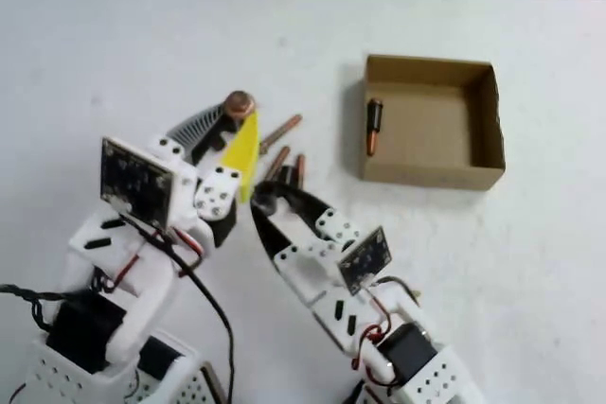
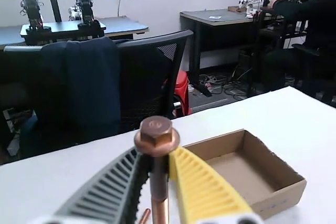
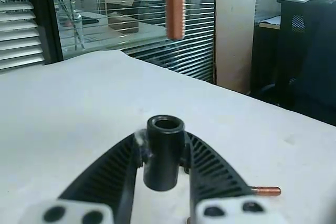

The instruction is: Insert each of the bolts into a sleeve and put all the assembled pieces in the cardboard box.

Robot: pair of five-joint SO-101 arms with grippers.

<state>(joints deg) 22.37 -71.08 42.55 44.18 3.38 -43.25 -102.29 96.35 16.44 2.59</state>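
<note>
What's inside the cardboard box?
One copper bolt pushed into a black sleeve lies by one wall of the cardboard box. The rest of the box floor is bare. The sleeve covers part of the bolt, so its full length is hidden.

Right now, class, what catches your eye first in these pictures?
A copper bolt stands head-up in the left gripper, left of the cardboard box. Close by, the right gripper holds a black sleeve upright, and one assembled piece lies inside the box.
</note>
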